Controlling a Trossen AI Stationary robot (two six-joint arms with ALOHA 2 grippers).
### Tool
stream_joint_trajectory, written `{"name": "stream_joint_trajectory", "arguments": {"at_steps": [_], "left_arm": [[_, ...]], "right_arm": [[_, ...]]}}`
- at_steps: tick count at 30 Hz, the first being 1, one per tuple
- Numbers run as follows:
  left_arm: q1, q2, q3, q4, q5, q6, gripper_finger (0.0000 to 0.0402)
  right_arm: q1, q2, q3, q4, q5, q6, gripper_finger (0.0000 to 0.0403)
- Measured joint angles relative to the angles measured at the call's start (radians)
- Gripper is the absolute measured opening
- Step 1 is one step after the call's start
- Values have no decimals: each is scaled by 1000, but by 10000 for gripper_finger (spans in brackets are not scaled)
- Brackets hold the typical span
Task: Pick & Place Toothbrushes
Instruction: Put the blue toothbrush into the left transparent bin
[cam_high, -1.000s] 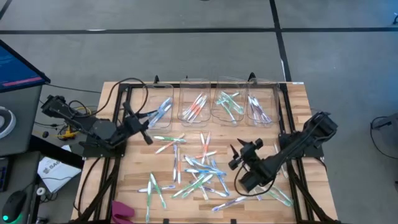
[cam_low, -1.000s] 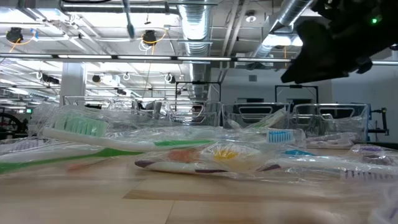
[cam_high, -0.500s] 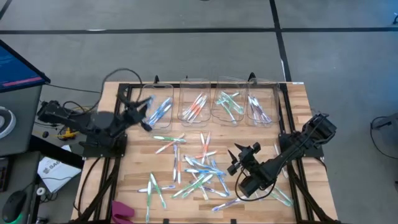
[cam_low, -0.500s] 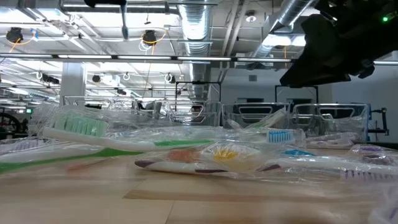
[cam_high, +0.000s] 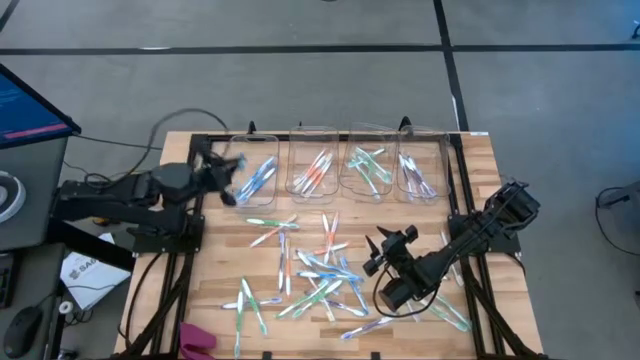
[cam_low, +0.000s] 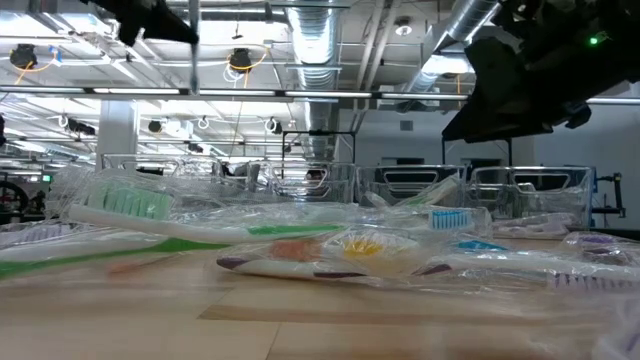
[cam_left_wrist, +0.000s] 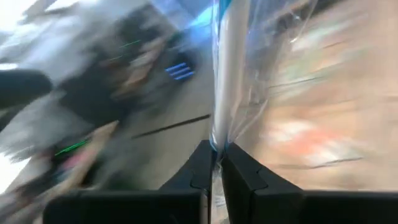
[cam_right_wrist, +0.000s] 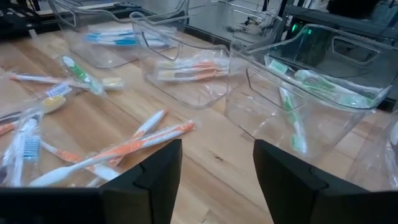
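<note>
Glossy plastic-wrapped toothbrushes (cam_high: 318, 268) lie on a smooth pale wooden table (cam_high: 480, 170) beside clear glossy plastic bins (cam_high: 368, 165).

bare wood (cam_high: 215, 262) left of scattered toothbrushes (cam_high: 315, 275), bins (cam_high: 340, 165) behind

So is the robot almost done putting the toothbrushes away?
Not yet. The four clear bins each hold a few already. The left gripper is shut on a wrapped toothbrush near the blue bin. The right gripper hovers open over many loose toothbrushes.

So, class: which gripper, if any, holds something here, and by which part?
The left gripper pinches a wrapped toothbrush near one end. The right gripper is open and holds nothing.
</note>
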Motion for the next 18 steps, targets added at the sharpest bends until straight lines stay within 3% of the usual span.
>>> {"name": "stream_joint_trajectory", "arguments": {"at_steps": [2,4,13,18], "left_arm": [[28,16,0,-20,148,-49,8],[53,29,9,-46,220,-88,8],[211,173,216,-440,360,-291,8],[326,278,308,-509,470,-312,8]], "right_arm": [[1,0,0,0,-3,0,196],[1,0,0,1,-12,0,196],[-1,0,0,2,-28,-37,194],[-18,0,0,3,-28,-43,196]]}}
